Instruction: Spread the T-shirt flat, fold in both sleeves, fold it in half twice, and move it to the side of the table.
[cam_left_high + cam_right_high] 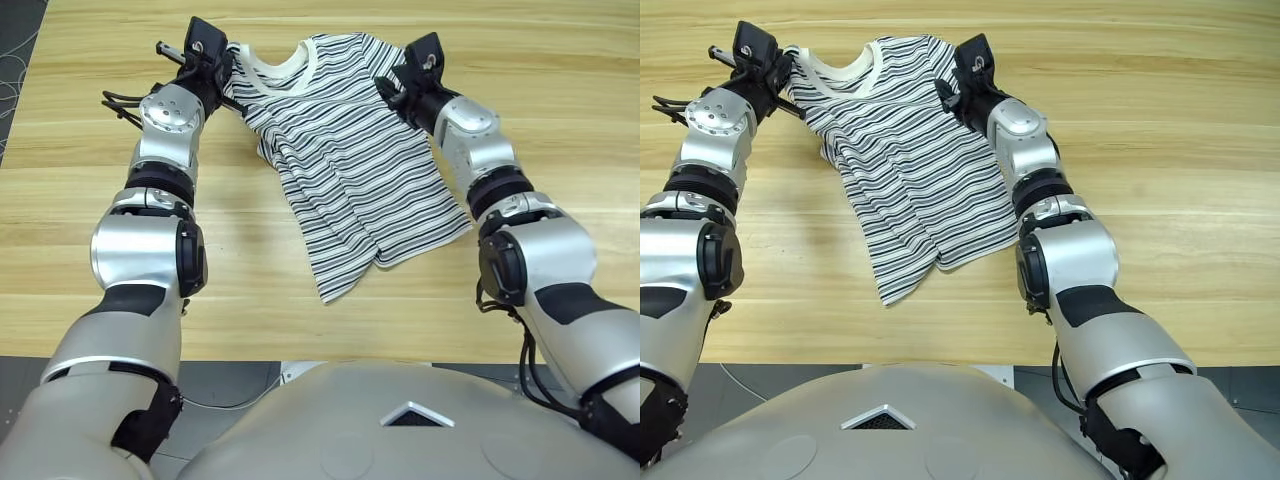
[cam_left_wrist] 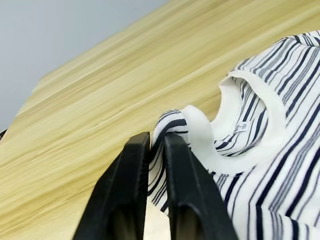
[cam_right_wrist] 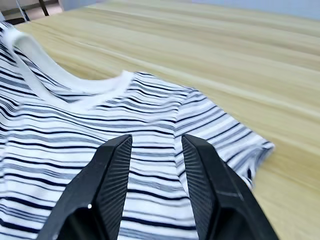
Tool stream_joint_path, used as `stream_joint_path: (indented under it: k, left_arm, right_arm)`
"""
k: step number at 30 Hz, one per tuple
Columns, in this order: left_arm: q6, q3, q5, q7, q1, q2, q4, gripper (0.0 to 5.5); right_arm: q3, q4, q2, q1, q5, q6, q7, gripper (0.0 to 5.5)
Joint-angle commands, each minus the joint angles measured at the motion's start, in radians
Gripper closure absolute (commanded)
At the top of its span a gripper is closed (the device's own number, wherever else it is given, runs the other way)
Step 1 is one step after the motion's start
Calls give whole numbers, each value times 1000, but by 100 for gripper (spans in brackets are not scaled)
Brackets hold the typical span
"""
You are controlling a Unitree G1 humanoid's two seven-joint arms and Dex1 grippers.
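Wooden table [image 1: 560, 100], rumpled T-shirt [image 1: 350, 170] | left gripper [image 2: 157, 140] pinching cloth beside collar [image 2: 200, 132], likely to stretch it flat | right gripper [image 3: 156, 142] spread, poised over shoulder across the collar

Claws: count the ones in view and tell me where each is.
2. The left claw is shut on the T-shirt beside its collar; the right claw is open over the opposite shoulder, near the sleeve. None hidden.
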Motion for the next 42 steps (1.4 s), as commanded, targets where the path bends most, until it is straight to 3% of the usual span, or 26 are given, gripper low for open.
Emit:
stream_joint_path:
  k: [1,6,14,20,27,37,42]
  left_arm:
    - [23,-16,22,0,3,2,-2,424]
    - [25,12,10,88,-20,23,-2,424]
    - [31,109,-54,216,-69,58,-3,424]
    - [11,109,-52,207,-72,49,-10,424]
    - [-4,102,-48,211,-72,27,-15,424]
    - [-12,92,-45,211,-69,27,-18,424]
    - [-14,90,-45,217,-57,26,-23,424]
  right_arm:
    - [3,19,28,-38,-15,17,-29,366]
    - [46,67,82,-25,-67,79,-60,366]
    - [-42,125,90,-12,-37,190,-187,366]
    - [-124,127,-26,-6,-26,185,-398,366]
    - [-216,119,-233,68,6,179,-467,366]
    - [-184,70,-205,96,0,156,-385,366]
    - [-211,73,-311,184,9,166,-447,366]
